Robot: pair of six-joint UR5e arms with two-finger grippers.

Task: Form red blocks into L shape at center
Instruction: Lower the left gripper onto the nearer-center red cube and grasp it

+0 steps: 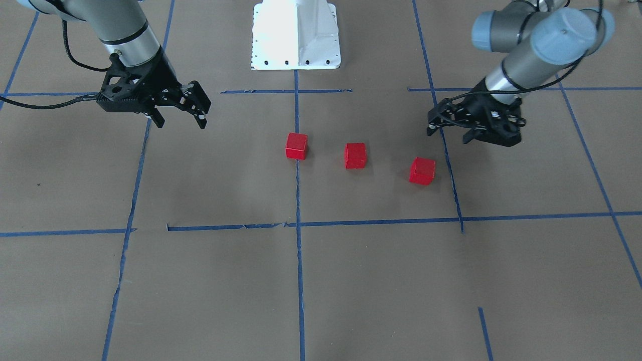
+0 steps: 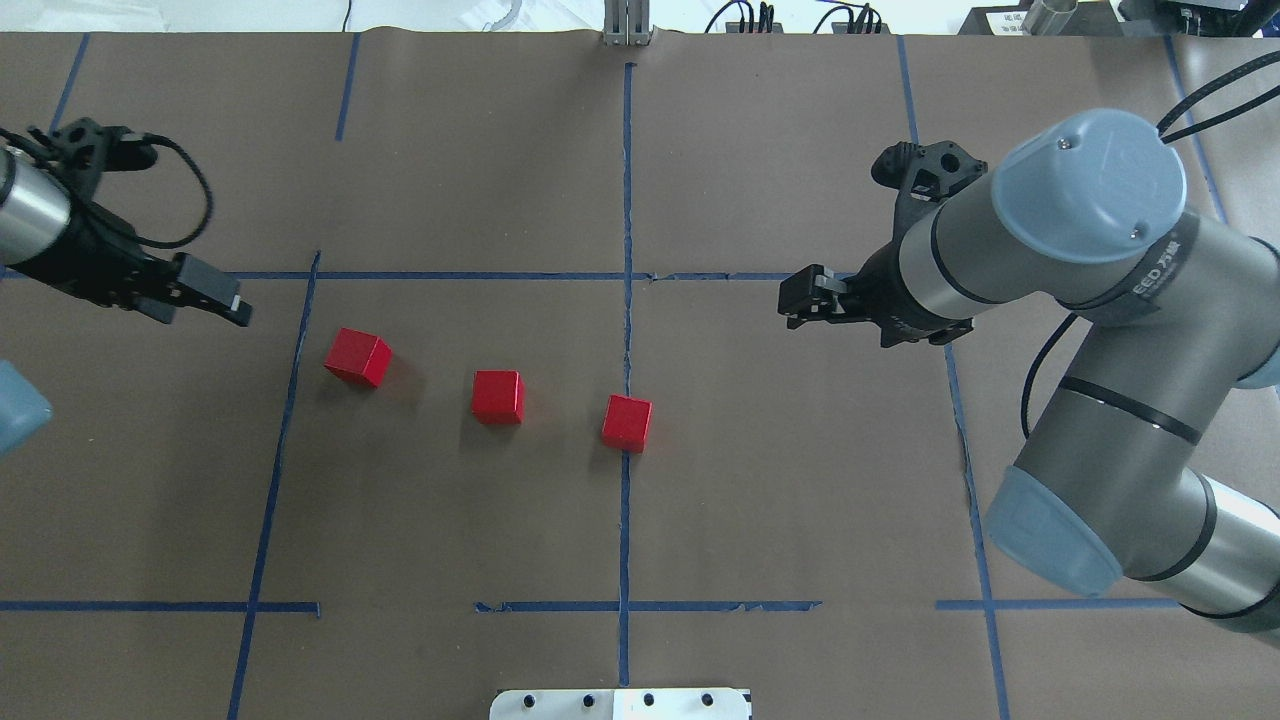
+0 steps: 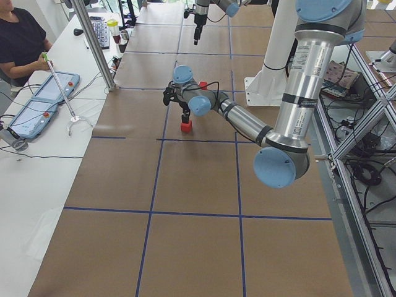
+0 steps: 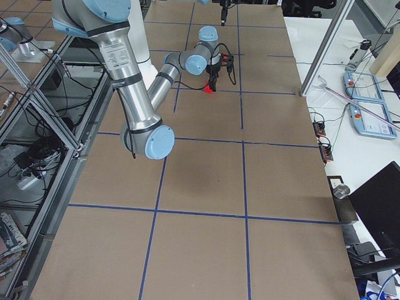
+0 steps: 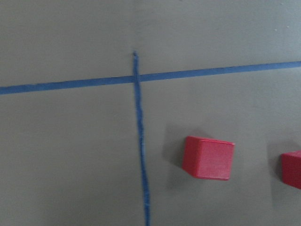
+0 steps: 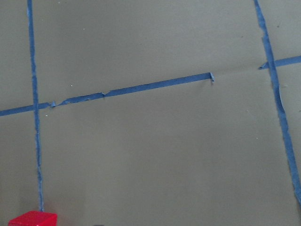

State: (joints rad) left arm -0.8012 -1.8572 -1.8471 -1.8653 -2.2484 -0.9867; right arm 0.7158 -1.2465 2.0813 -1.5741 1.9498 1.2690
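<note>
Fingers on the right gripper were spread wide with nothing between them, and the left gripper looked parted and empty too. Both hung over the table, tipped down and inward, with the forearms sloping in from the sides. The red blocks lay separate in a slanted row across the robot's left half. The inner one touched the centre tape line, and the outer one, twisted off-grid, sat near the left gripper.
</note>
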